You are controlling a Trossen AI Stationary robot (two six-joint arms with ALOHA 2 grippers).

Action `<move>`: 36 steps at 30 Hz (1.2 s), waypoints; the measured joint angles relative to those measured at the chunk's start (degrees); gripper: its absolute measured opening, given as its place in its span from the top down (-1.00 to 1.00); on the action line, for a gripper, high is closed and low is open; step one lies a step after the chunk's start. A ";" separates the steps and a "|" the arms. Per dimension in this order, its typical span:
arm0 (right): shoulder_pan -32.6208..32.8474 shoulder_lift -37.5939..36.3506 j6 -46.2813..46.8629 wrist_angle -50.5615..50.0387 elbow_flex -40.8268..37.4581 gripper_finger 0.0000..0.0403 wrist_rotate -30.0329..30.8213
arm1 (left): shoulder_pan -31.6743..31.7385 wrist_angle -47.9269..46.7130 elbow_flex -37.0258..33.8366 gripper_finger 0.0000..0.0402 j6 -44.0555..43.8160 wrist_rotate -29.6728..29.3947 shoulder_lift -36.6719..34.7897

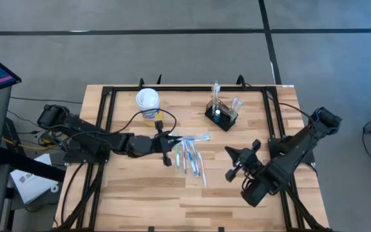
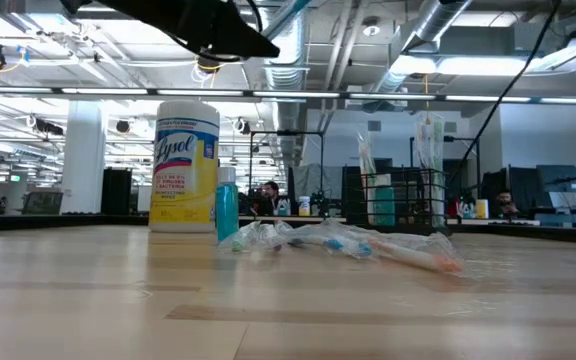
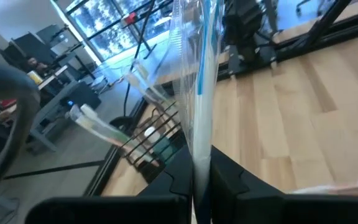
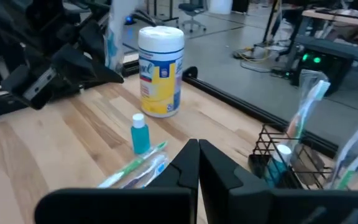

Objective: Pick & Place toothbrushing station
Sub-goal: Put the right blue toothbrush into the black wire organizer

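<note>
The black wire-mesh caddy point(image 1: 221, 116) stands on the table at the far middle, with wrapped toothbrushes upright in it; it also shows in the left wrist view point(image 3: 157, 140) and the right wrist view point(image 4: 291, 165). Several wrapped toothbrushes point(image 1: 192, 161) lie in a pile on the table's middle. My left gripper point(image 1: 170, 143) is just left of the pile, raised above the table, shut on one wrapped toothbrush point(image 1: 195, 138). My right gripper point(image 1: 232, 164) is right of the pile, shut and empty point(image 4: 197, 152). My left gripper pinches the clear-wrapped, blue-handled toothbrush near one end point(image 3: 197, 158) between its two fingers. The toothbrush runs straight out ahead of the fingers toward the table's right, along them. It is clear of the table.
A yellow canister with a white lid point(image 1: 147, 102) stands at the far left-middle, with a small blue bottle point(image 4: 140, 134) beside it. A black frame runs along the table's edges point(image 1: 108, 96). Bare wood lies toward the near edge point(image 1: 172, 206).
</note>
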 joint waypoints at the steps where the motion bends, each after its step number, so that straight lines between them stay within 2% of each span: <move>1: 0.02 -1.00 -1.91 2.42 -1.31 1.00 0.00 | 0.12 0.43 0.00 0.94 -0.03 1.03 0.00; 4: -0.02 -4.27 -5.51 6.39 -5.36 1.00 -0.21 | 0.74 1.09 0.00 0.94 -1.23 3.67 0.00; 9: 0.02 -11.18 -5.89 8.67 -10.91 1.00 0.51 | 1.40 1.29 0.00 0.94 -1.49 5.61 0.00; 16: -0.52 -20.75 -9.04 13.18 -18.42 1.00 2.93 | 1.40 1.76 0.00 0.94 -1.37 6.29 0.00; 23: -2.04 -30.46 -11.57 17.87 -25.26 1.00 2.38 | 1.42 1.90 0.00 0.94 -1.27 7.64 0.00; 26: -1.90 -32.61 -20.10 29.73 -28.03 1.00 0.95 | 1.42 2.31 0.00 0.94 -1.27 7.74 0.00; 29: -2.98 -32.35 -38.09 49.68 -30.91 1.00 -5.08 | 1.56 2.57 0.00 0.94 -1.27 8.31 0.00; 31: -5.46 -30.79 -52.68 66.68 -32.89 1.00 -12.15 | 1.97 2.82 0.00 0.94 -1.38 10.08 0.00; 33: -8.49 -28.43 -65.70 81.63 -34.45 1.00 -23.26 | 2.21 2.80 0.00 0.94 -2.14 11.16 0.00; 34: -9.98 -27.17 -70.54 87.34 -34.71 1.00 -28.41 | 2.21 2.82 0.00 0.94 -2.31 11.38 0.00; 36: -12.34 -25.13 -76.45 92.89 -34.71 1.00 -33.22 | 2.21 2.78 0.00 0.94 -2.33 11.42 0.00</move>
